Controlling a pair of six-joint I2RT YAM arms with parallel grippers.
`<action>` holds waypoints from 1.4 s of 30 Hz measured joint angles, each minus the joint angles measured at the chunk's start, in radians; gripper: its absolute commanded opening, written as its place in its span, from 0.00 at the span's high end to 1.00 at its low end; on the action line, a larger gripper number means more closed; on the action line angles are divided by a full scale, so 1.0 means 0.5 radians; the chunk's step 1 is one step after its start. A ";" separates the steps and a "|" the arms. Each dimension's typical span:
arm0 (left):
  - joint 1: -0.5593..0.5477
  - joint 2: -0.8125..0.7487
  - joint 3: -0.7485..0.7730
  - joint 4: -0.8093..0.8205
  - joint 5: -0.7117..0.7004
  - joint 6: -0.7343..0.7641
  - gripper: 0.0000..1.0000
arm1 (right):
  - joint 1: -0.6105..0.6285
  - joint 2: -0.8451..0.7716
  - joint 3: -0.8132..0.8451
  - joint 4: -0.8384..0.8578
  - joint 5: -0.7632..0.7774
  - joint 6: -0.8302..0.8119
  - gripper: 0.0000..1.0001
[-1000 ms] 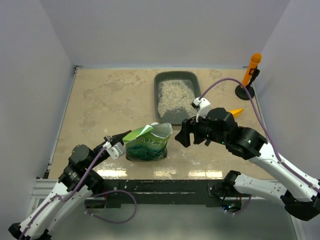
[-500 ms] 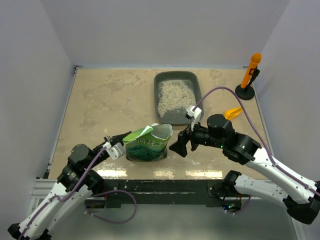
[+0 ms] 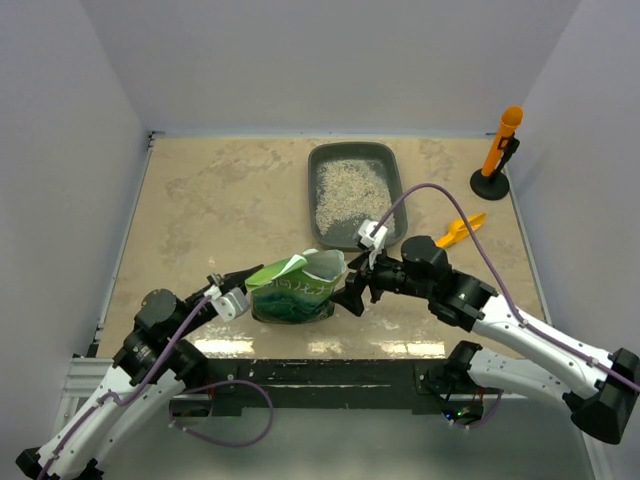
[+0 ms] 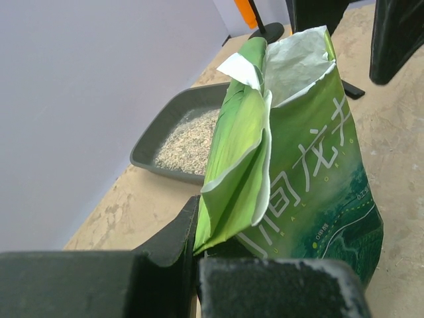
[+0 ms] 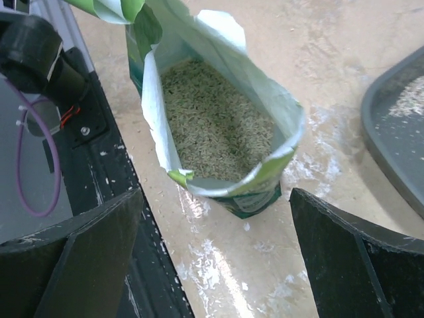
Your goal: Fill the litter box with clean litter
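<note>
The dark grey litter box (image 3: 393,168) lies at the table's back centre with pale clean litter (image 3: 348,190) spread inside; it also shows in the left wrist view (image 4: 154,136). A glossy green bag (image 3: 293,297) stands upright near the front edge, its top open and more litter (image 5: 215,126) inside. My left gripper (image 3: 240,280) is shut on the bag's folded left top edge (image 4: 232,165). My right gripper (image 3: 352,293) is open just to the right of the bag, and its wide-spread fingers (image 5: 86,252) touch nothing.
An orange scoop (image 3: 460,230) lies on the table right of the litter box. An orange-handled tool stands in a black base (image 3: 497,150) at the back right. Spilled granules (image 5: 225,258) dot the tabletop beside the bag. White walls enclose three sides.
My right arm has swung left and down to the bag's right side. The left gripper and the bag have stayed put.
</note>
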 measured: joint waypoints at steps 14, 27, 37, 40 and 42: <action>0.001 -0.034 0.000 -0.029 0.053 0.008 1.00 | -0.001 0.304 -0.048 0.410 -0.219 -0.097 0.02; 0.002 -0.031 0.000 -0.026 0.108 0.015 1.00 | -0.008 0.272 -0.387 1.032 -0.344 0.011 0.07; 0.002 -0.027 0.009 -0.040 0.129 0.017 1.00 | -0.008 0.217 -0.559 1.318 -0.371 0.141 0.37; 0.002 -0.024 0.016 -0.048 0.129 0.019 1.00 | -0.009 0.117 -0.596 1.315 -0.324 0.170 0.51; 0.002 -0.016 0.025 -0.056 0.128 0.019 1.00 | -0.009 0.050 -0.602 1.302 -0.292 0.186 0.61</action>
